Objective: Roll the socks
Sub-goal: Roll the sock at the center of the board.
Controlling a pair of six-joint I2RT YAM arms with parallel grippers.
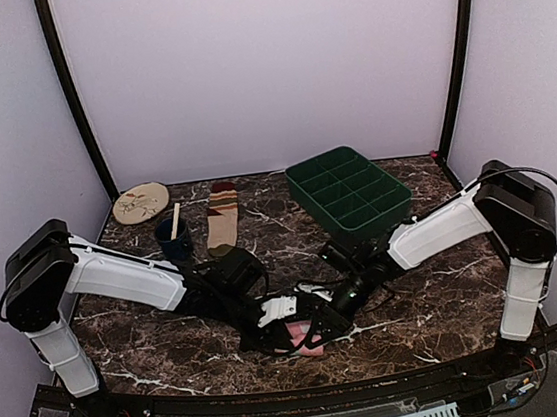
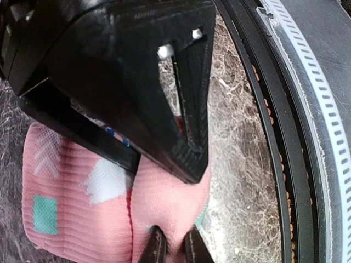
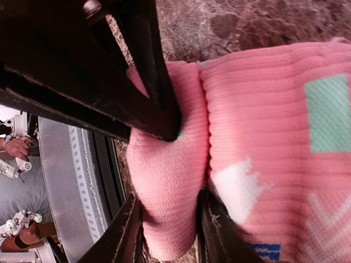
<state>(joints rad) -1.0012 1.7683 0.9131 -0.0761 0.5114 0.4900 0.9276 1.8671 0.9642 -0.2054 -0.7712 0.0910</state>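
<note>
Left gripper (image 2: 174, 249) pinches a thin fold of the pink ribbed fabric sock with teal squares and white marks (image 2: 82, 219) at the bottom edge of its wrist view, its jaws almost meeting with cloth between them. At the bottom of the other wrist view, the right gripper (image 3: 171, 230) clamps a thicker, doubled-over hump of the same sock, its fingers (image 3: 127, 233) pressed into either side. Seen from overhead, both grippers meet at the lower centre of the frame with the sock bunched beneath them. Holding one end from opposite sides looks meant to stop the turned-over edge springing open while the roll is carried along the sock. Much of the pink fabric lies flat beside the fold, so the rolling seems barely begun. The tan fabric sock with brown, red and cream stripes (image 1: 222, 215) lies flat at upper left of centre, well apart, beside a dark blue cup (image 1: 174, 241) and near a round beige patterned plate (image 1: 140, 202), apparently awaiting its turn.
</note>
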